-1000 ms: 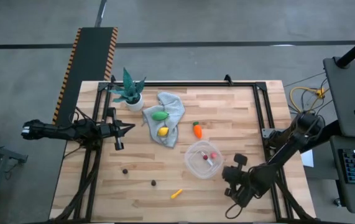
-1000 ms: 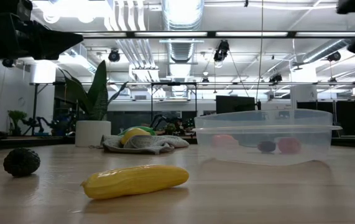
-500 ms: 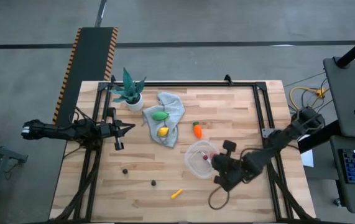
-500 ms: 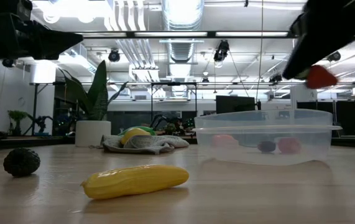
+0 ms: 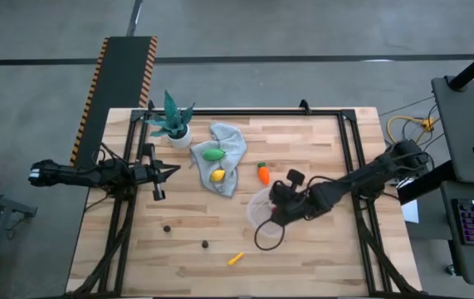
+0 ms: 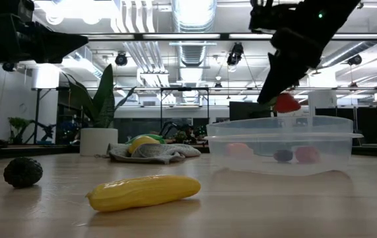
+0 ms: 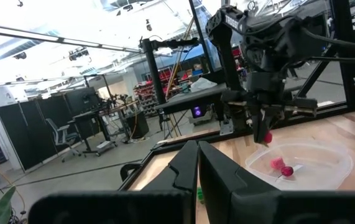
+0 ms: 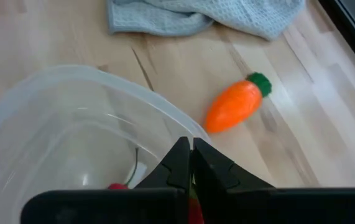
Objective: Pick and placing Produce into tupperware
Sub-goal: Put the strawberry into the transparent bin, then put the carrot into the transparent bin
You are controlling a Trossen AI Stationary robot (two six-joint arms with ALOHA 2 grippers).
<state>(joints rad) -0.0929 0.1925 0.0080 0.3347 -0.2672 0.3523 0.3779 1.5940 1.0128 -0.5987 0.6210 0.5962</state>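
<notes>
Wooden slats make up the table (image 5: 303, 141), framed by black rails, with grey floor all round and, in the low view, a hall of ceiling lights and ducts behind. No brand, label or readable writing shows on anything.

Right gripper (image 6: 272, 99) hangs over the tupperware (image 5: 263, 218) — the clear round container at about 4 o'clock from the table's middle — with its fingers pinched shut on a small red berry (image 6: 285, 102) just above the rim. Inside the container lie more berries, red and dark (image 6: 283, 156); the left wrist view shows red ones on its floor (image 7: 280, 167).

Orange carrot (image 5: 263, 173) lies on bare wood just beside the container, at its 12 o'clock, apart from it. Grey cloth (image 5: 228, 143) sits toward 11 o'clock from the carrot, carrying the green piece (image 5: 213, 154) and the yellow lemon (image 5: 217, 175). A potted plant (image 5: 174, 124) stands at the cloth's 9 o'clock.

Toward 7 o'clock on the table rest two dark berries (image 5: 167, 227) (image 5: 205, 244) and the yellow-orange sliver (image 5: 235, 258), all well apart from the container.

Left gripper (image 5: 173, 170) waits at the table's 9 o'clock edge — fingers closed on nothing.
</notes>
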